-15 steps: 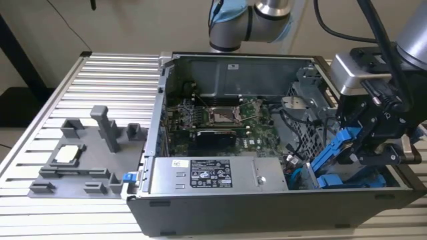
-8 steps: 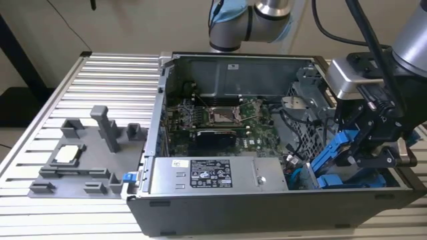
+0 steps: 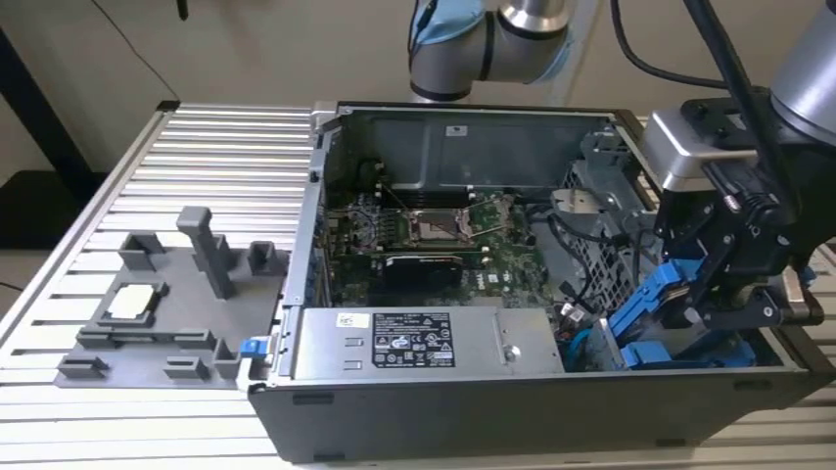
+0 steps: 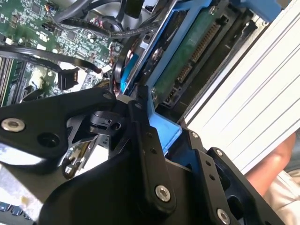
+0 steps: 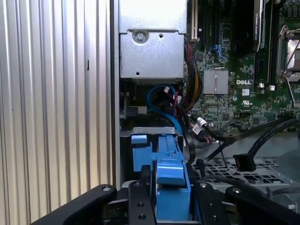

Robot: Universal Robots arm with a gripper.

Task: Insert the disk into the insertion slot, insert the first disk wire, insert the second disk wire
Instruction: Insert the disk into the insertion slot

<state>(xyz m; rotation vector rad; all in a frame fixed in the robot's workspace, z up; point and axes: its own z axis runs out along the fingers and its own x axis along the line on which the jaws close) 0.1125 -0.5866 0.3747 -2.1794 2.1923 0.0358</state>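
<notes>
Lower middle of frame: pincer (image 5: 171, 187) clenched on disk (image 5: 166, 150). Likely rigid, weighty, shock-fragile; blue carrier edges best hold.

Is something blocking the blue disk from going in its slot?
Nothing clearly does. The pincer holds the disk tilted at the insertion slot. Loose black wires lie close beside it.

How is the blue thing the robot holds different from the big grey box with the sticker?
The disk has a bright blue frame; the power supply box is grey metal. The disk is tilted in the gripper; the power supply box sits level. Both are within the open case.
</notes>
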